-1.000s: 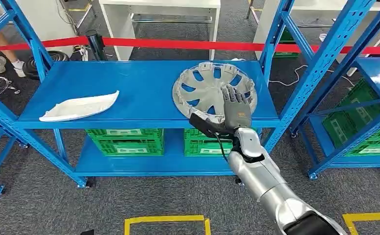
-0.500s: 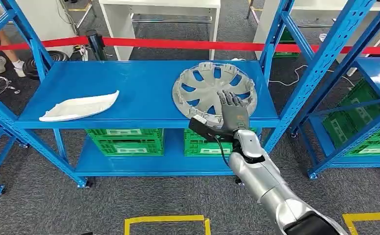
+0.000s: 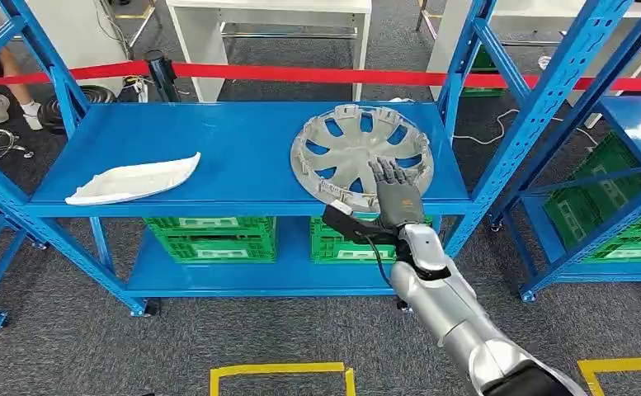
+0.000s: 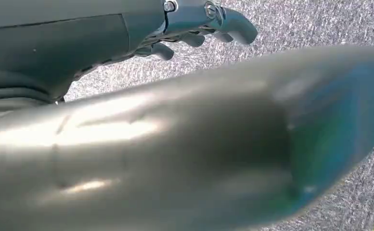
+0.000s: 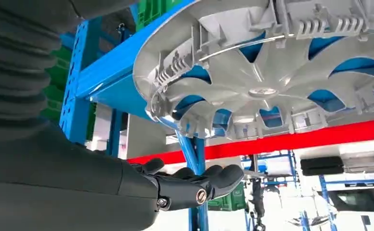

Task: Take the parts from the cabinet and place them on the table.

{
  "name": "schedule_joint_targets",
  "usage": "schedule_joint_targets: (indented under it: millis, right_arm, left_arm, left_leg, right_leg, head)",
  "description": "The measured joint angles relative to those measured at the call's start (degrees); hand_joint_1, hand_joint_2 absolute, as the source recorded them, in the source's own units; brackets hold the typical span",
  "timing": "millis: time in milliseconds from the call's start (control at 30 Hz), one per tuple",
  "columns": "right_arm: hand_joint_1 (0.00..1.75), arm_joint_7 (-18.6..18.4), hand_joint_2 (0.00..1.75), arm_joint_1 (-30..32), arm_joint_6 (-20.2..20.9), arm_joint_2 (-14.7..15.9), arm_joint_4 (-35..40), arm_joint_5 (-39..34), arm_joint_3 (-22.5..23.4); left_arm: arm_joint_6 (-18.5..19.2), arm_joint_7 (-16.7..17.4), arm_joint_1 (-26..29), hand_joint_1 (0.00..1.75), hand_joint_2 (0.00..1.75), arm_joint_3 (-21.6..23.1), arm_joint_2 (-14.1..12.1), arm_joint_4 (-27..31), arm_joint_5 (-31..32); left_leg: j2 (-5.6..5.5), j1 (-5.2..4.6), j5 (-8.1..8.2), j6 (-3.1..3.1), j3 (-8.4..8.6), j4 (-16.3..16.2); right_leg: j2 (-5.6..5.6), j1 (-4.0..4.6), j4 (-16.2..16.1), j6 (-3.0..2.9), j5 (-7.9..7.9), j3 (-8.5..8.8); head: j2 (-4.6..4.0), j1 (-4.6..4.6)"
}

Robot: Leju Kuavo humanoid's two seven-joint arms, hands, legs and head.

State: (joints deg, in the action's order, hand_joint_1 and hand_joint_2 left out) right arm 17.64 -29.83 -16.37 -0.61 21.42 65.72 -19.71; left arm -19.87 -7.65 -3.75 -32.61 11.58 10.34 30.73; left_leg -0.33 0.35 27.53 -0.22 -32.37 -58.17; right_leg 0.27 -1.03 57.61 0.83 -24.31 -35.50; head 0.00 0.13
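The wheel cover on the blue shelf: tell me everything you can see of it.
The wheel cover is a round silver-grey disc, plastic by its look, with curved spokes and open gaps through which the shelf shows. It lies flat, inner side up: the right wrist view shows ribbed clips and a thin wire ring along its rim. It sits on the right part of the blue upper shelf, its near edge at the shelf's front. The right hand is over that near rim with fingers spread; contact cannot be judged.

The right hand (image 3: 397, 196) hides the near rim of the wheel cover (image 3: 351, 148) in the head view.
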Motion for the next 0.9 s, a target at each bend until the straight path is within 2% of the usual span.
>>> schedule_joint_targets:
  millis: [467, 600, 633, 667, 700, 733, 800, 833, 867, 900]
  right_arm:
    - [0.0, 0.26, 0.0, -0.02, 0.79, 0.0, 0.0, 0.31, 0.02]
    - [0.0, -0.22, 0.0, 0.72, 0.63, 0.02, -0.07, 0.13, 0.35]
    - [0.0, -0.39, 0.0, 0.76, 0.57, 0.02, -0.07, 0.11, 0.39]
    - [0.0, -0.55, 0.0, 0.83, 0.37, 0.11, -0.07, 0.02, 0.46]
    - [0.0, -0.52, 0.0, 0.88, 0.11, 0.33, -0.07, -0.04, 0.57]
    - [0.0, -0.48, 0.0, 0.97, -0.02, 0.35, -0.07, -0.09, 0.61]
    - [0.0, -0.39, 0.0, 1.74, -0.09, 0.53, -0.07, -0.31, 0.88]
    - [0.0, -0.35, 0.0, 2.19, -0.13, 0.63, -0.07, -0.35, 0.98]
    - [0.0, -0.35, 0.0, 2.56, -0.2, 0.85, -0.07, -0.35, 1.09]
    - [0.0, -0.35, 0.0, 2.76, -0.37, 0.94, -0.07, -0.35, 1.2]
  left_arm:
    - [0.0, 0.2, -0.08, 0.0, 0.0, 0.02, 0.0, 0.0, 0.07]
    - [0.0, 0.72, -0.15, 0.0, 0.0, 0.0, -0.02, 0.0, 0.02]
    - [0.02, 0.74, -0.19, 0.0, 0.0, 0.0, -0.02, 0.0, 0.02]
    - [0.11, 0.81, -0.24, 0.0, 0.0, 0.0, 0.04, 0.0, 0.02]
    - [0.11, 0.81, -0.32, 0.0, 0.0, 0.02, 0.04, 0.02, 0.04]
    - [0.17, 0.87, -0.38, 0.0, 0.0, 0.0, 0.04, 0.07, 0.04]
    - [0.48, 0.87, -0.4, 0.0, 0.0, 0.0, 0.04, 0.07, 0.13]
    - [0.63, 0.9, -0.4, 0.0, 0.0, 0.0, 0.04, 0.07, 0.15]
    - [0.72, 0.92, -0.41, 0.0, 0.0, 0.0, 0.04, 0.09, 0.18]
    - [0.81, 0.92, -0.46, 0.0, 0.0, 0.0, 0.04, 0.11, 0.24]
  left_leg:
    - [-0.01, -0.2, 0.01, 0.03, -0.06, -0.06]
    - [-0.02, -0.75, 0.03, 0.92, -0.51, -0.51]
    - [0.0, -0.68, -0.22, 1.27, -0.47, -0.15]
    - [0.16, -0.13, -0.76, 1.83, -0.21, 0.48]
    - [0.21, -0.19, -0.92, 2.05, -0.22, 0.63]
    - [0.27, -0.2, -0.97, 2.2, -0.34, 0.62]
    - [0.29, -0.43, -0.94, 2.27, -0.44, 0.59]
    - [0.28, -0.56, -0.92, 2.28, -0.5, 0.51]
    - [0.23, -0.62, -0.9, 2.26, -0.53, 0.41]
    - [0.2, -0.66, -0.83, 2.2, -0.52, 0.29]
  right_leg:
    - [-0.01, -0.18, -0.06, 0.19, 0.12, -0.01]
    - [-0.03, -0.56, -0.34, 1.12, 0.41, -0.07]
    - [-0.02, -0.56, -0.58, 1.43, 0.57, -0.01]
    - [-0.05, -0.69, -0.25, 1.57, 0.24, -0.13]
    - [-0.08, -0.55, 1.65, 1.45, -1.4, -0.95]
    - [-0.05, -0.5, 5.41, 1.34, -3.85, -2.62]
    - [-0.05, -0.31, 15.21, 1.22, -8.31, -6.84]
    - [-0.05, -0.25, 18.17, 1.08, -9.02, -8.11]
    - [-0.05, -0.2, 17.99, 0.88, -8.39, -7.91]
    - [-0.06, -0.13, 14.98, 0.62, -6.66, -6.29]
  head:
    - [0.0, 0.0]
    - [0.0, -0.02]
    - [0.0, -0.02]
    - [0.0, 0.02]
    - [0.0, 0.04]
    - [0.0, 0.11]
    - [0.0, 0.13]
    - [0.0, 0.13]
    - [0.0, 0.11]
    - [0.0, 0.13]
